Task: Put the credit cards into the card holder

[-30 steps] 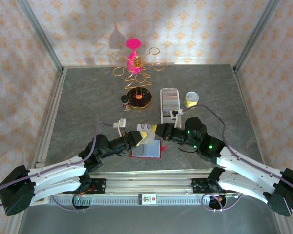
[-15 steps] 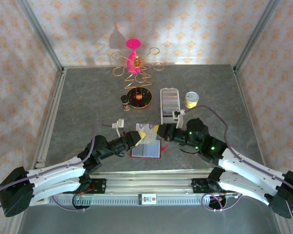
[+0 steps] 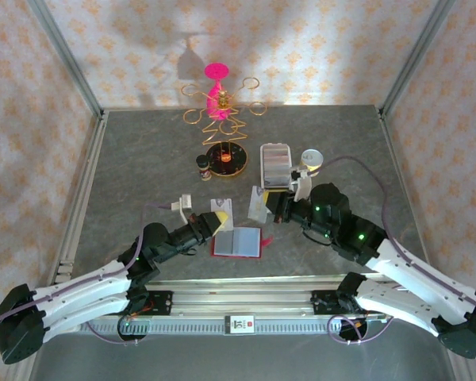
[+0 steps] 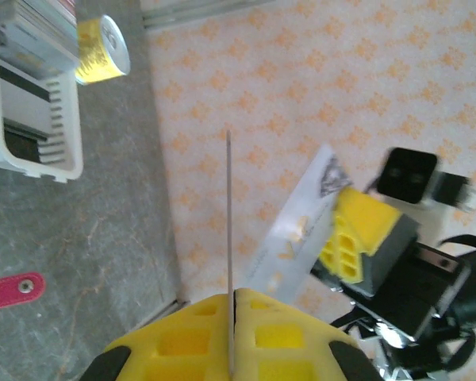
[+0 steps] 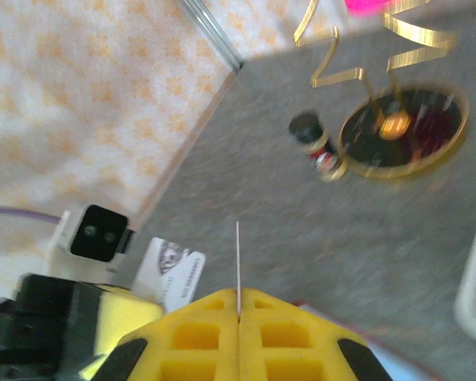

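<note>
Work around the card holder (image 3: 238, 242), lying open and pockets-up on the tabletop (image 3: 143, 159); with the left fingers (image 4: 210, 309) pinched narrow on the left card (image 3: 221, 209), just beyond the holder's far left corner, level that card with a pocket mouth and slide along the pocket line rather than stabbing down; with the right fingers (image 5: 214, 305) pinched just as narrow on the right card (image 3: 258, 205), just beyond the holder's far right corner, wait aside and feed one card at a time, probably the surest way to avoid a clash over so small a target; expect a light holder to skid, so push gently.

From the left wrist: own card as a bare edge, yet the right card's pale face plain, plus the holder's red snap tab (image 4: 12, 290) and, beyond the holder, a white tray (image 4: 63, 135) and yellow roll (image 4: 99, 49); from above: both cards outside the pockets, neither seated; from the right wrist: the left card's printed face, and beyond the holder to the left a small bottle (image 5: 317, 145) beside a gold disc (image 5: 404, 131).
</note>
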Controlling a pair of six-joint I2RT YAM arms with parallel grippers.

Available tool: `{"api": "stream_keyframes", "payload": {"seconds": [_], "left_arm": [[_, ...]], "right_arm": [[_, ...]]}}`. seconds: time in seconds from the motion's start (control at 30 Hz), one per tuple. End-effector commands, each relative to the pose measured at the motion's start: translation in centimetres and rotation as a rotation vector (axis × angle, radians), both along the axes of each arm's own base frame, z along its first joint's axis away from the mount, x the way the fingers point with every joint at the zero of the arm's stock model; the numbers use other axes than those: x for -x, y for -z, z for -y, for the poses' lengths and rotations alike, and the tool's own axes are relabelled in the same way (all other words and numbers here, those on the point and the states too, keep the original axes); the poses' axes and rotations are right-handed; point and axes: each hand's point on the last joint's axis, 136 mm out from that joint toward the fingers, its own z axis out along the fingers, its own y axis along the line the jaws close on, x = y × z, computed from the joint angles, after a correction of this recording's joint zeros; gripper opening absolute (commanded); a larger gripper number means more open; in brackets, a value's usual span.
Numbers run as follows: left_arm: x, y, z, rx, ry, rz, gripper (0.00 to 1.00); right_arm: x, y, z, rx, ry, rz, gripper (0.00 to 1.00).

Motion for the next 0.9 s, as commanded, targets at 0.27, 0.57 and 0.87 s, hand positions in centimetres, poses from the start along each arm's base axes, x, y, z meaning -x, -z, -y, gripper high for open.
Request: {"api": "stream_keyframes", "payload": {"seconds": [0.27, 0.57, 0.87], "left_arm": [[-0.4, 2.7, -1.4, -0.157, -0.048, 0.019, 0.00], [-0.2, 2.9, -1.6, -0.191, -0.040, 0.039, 0.00], [-0.2, 3.2, -1.9, -0.190, -0.048, 0.033, 0.00]], "right_arm": [[-5.5, 10.5, 3.7, 1.276, -0.408, 0.430, 0.00], [-9.4, 15.4, 4.7, 1.347, -0.610, 0.308, 0.00], [-12.8, 18.0, 3.6, 1.409, -0.566, 0.365, 0.00]]}}
